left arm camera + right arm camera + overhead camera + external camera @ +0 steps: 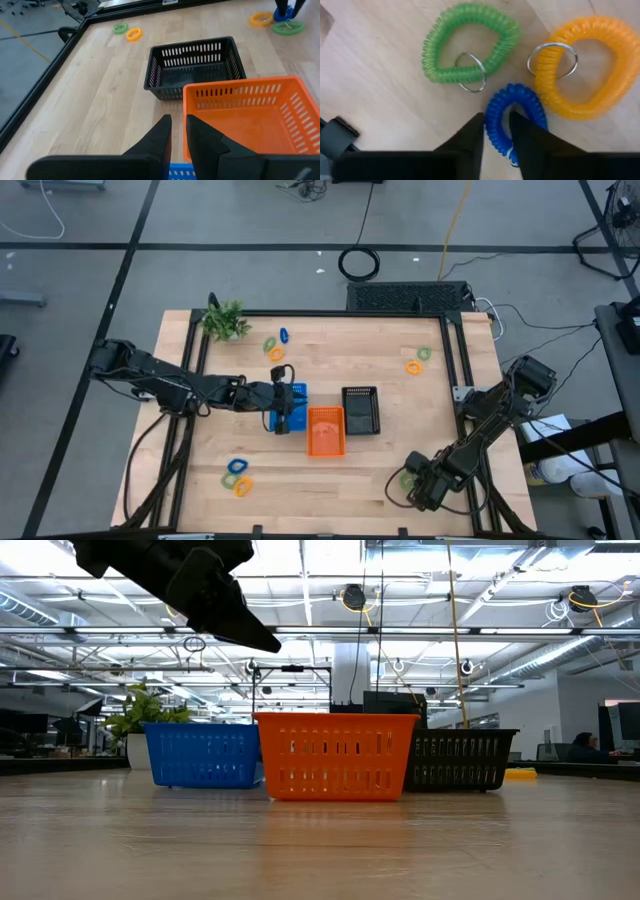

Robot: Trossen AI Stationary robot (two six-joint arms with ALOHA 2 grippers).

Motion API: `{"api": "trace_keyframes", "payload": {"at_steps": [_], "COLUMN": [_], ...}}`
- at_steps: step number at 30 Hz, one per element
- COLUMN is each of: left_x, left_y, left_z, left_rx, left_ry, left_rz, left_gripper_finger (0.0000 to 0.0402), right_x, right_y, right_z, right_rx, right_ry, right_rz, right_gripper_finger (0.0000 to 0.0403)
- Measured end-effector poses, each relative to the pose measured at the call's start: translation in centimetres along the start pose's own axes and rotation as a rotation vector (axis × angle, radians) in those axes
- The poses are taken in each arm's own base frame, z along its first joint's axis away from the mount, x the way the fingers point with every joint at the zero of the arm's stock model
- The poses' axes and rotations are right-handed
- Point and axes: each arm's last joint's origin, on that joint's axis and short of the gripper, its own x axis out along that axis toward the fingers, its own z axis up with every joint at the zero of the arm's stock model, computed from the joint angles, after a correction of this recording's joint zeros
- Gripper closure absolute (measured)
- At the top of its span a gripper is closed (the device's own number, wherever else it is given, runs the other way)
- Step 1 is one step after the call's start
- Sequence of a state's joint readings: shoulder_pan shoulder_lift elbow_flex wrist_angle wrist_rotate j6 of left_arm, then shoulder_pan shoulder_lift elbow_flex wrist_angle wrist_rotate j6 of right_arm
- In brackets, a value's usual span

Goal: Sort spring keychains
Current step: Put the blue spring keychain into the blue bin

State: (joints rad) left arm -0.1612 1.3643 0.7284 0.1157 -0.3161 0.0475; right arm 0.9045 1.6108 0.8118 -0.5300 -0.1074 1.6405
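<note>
The right gripper (496,131) is pinching the coil of a blue spring keychain (515,117) lying at the table's near right corner, just beside green and orange ones. Light, springy and likely slippery, it is best gripped across one coil side. The left gripper (177,134) is hovering narrowly closed and empty over the blue basket (296,394).

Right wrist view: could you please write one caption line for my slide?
The right tool closes on a blue spring keychain, beside a green keychain and an orange keychain on the wooden table.
</note>
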Motion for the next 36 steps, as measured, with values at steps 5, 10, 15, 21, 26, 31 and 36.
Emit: {"api": "trace_keyframes", "payload": {"at_steps": [5,10,15,21,26,31,36], "left_x": [0.0,0.0,0.0,0.0,0.0,0.0,0.0], "left_y": [0.0,0.0,0.0,0.0,0.0,0.0,0.0], "left_z": [0.0,0.0,0.0,0.1,0.1,0.1,0.2], "left_rx": [-0.001,-0.001,0.0,-0.002,-0.004,-0.005,-0.005], "left_ry": [-0.002,-0.002,-0.002,-0.008,-0.012,-0.015,-0.015], "left_rz": [0.0,0.0,0.0,0.0,0.001,0.0,0.0], "left_gripper_finger": [0.0337,0.0337,0.0337,0.0337,0.0337,0.0337,0.0337], "right_x": [0.0,-0.1,-1.6,-5.0,-7.3,-8.5,-8.6], "right_y": [-0.1,0.0,0.5,0.5,0.4,0.1,0.0], "right_z": [0.0,-0.1,-0.3,-0.5,-0.5,-0.4,-0.3], "right_rx": [-0.002,-0.002,-0.009,-0.007,-0.015,-0.026,-0.035], "right_ry": [0.003,0.051,0.095,0.06,-0.009,-0.099,-0.13], "right_rz": [-0.005,0.004,0.116,0.291,0.416,0.477,0.478], "right_gripper_finger": [0.0392,0.0389,0.0398,0.0398,0.0398,0.0399,0.0399]}}
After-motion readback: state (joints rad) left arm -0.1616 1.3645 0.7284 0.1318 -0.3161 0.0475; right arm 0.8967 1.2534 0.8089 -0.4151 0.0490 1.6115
